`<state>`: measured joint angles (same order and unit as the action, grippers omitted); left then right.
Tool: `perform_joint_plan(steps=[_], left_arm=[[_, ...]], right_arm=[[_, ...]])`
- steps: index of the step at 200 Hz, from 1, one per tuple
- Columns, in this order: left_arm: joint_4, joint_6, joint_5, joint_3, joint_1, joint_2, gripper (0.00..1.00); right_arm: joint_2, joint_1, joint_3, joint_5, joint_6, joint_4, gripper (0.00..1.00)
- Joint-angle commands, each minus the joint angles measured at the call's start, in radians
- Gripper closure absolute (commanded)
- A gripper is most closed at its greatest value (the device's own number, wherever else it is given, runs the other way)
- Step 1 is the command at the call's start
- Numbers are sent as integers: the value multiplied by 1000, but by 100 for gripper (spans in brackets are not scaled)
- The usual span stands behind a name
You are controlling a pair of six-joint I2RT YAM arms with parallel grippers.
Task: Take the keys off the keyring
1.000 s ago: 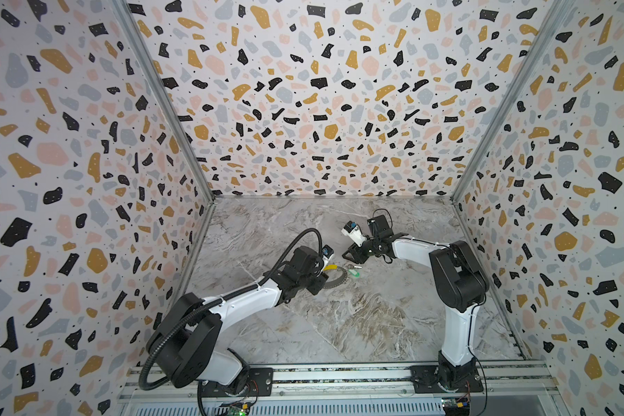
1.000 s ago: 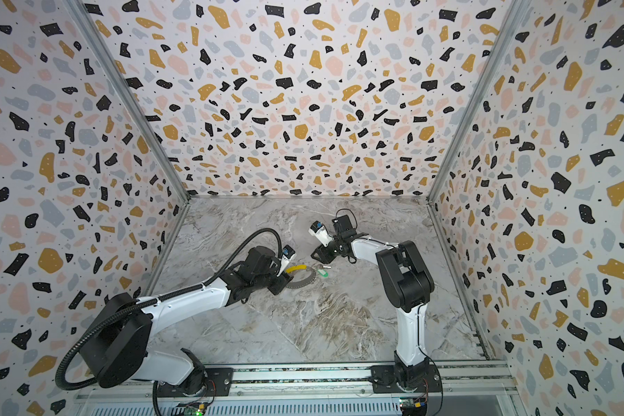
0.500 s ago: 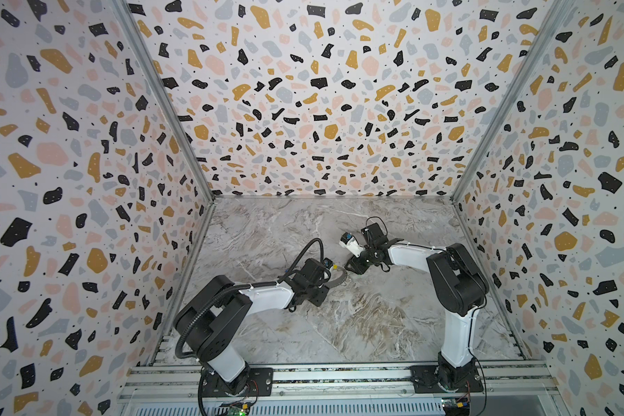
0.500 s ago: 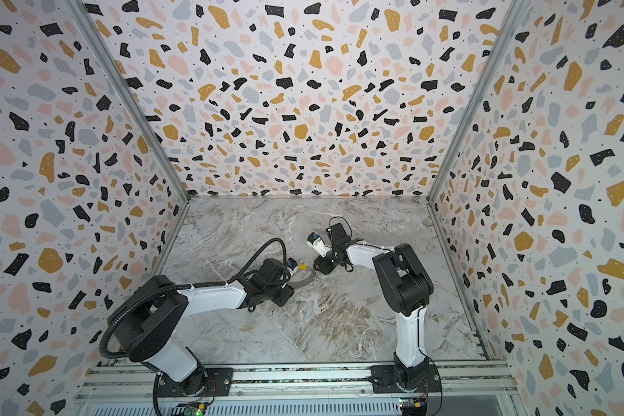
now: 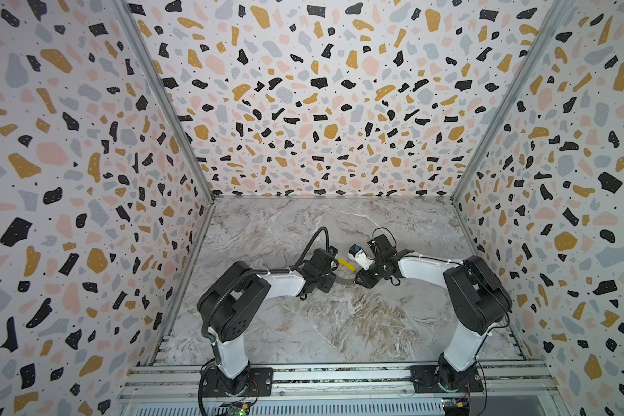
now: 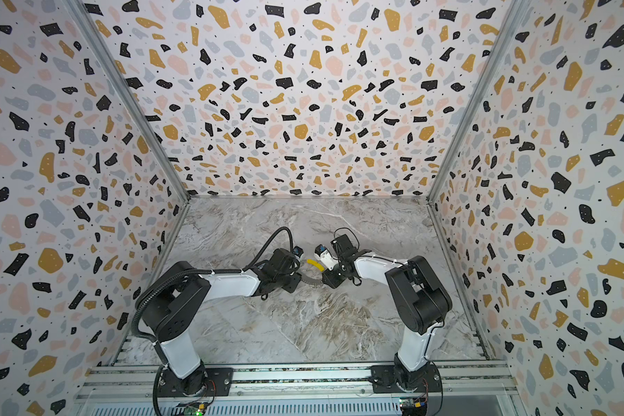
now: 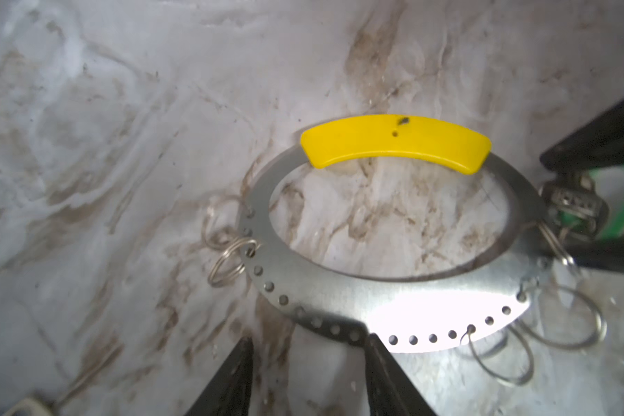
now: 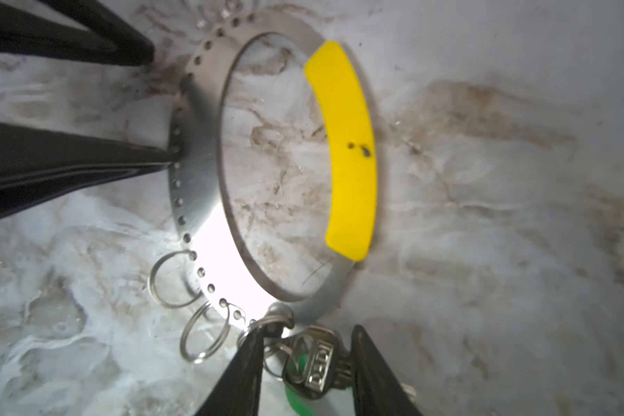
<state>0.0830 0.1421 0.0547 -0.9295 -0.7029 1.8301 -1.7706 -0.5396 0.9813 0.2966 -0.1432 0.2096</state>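
Right hand looks clamped on the green-tag key, hooked by a small split ring to the keyring, which lies on the counter between both arms. Left hand is half spread, one finger on the holed band, no real pinch. Risk: pulling now would likely drag the whole keyring because nothing pins it well; key may also slip out, since the grip takes its edge plus loose rings. Second key not clearly visible.
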Motion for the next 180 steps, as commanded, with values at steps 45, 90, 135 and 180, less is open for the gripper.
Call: perform_joint_plan(steps=[45,90,135,180], left_arm=[[-79,-110,-123,-233,23,193,49],[-82,-157,-168,-285,70,163,49],[-44,-131,-183,-187,82,38,49],[89,-97,-214,-64,88,-113,49]], right_arm=[[71,-41,-45,55,228,-60,56],[94,0,8,40,219,-22,53],[110,45,-7,104,115,37,53],[67,55,4,241,-8,65,49]])
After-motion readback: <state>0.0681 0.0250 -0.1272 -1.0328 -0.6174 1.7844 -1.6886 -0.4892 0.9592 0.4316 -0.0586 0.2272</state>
